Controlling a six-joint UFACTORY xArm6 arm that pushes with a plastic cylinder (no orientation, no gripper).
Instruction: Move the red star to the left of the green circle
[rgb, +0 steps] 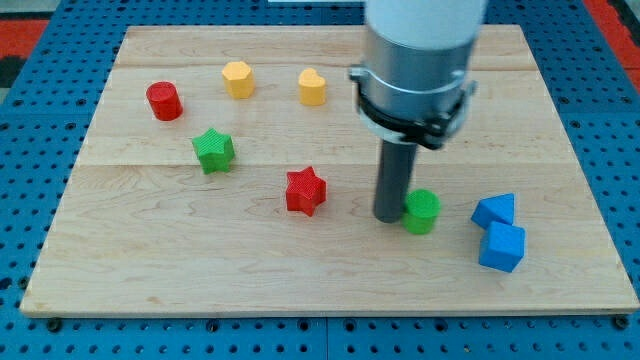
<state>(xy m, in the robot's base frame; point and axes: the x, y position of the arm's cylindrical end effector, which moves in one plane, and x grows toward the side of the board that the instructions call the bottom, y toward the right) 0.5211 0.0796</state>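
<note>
The red star (305, 190) lies near the middle of the wooden board (200, 270). The green circle (422, 211) lies to its right. My tip (389, 217) rests on the board between them, touching or nearly touching the green circle's left side, with a gap of about a block's width to the red star. The arm's grey body (415, 60) rises above the rod and hides part of the board's top.
A green star (213, 150) lies left of the red star. A red cylinder (164, 101) is at upper left. A yellow hexagon (238, 79) and a yellow heart (312, 87) sit near the top. Two blue blocks (495, 211) (501, 246) lie right of the green circle.
</note>
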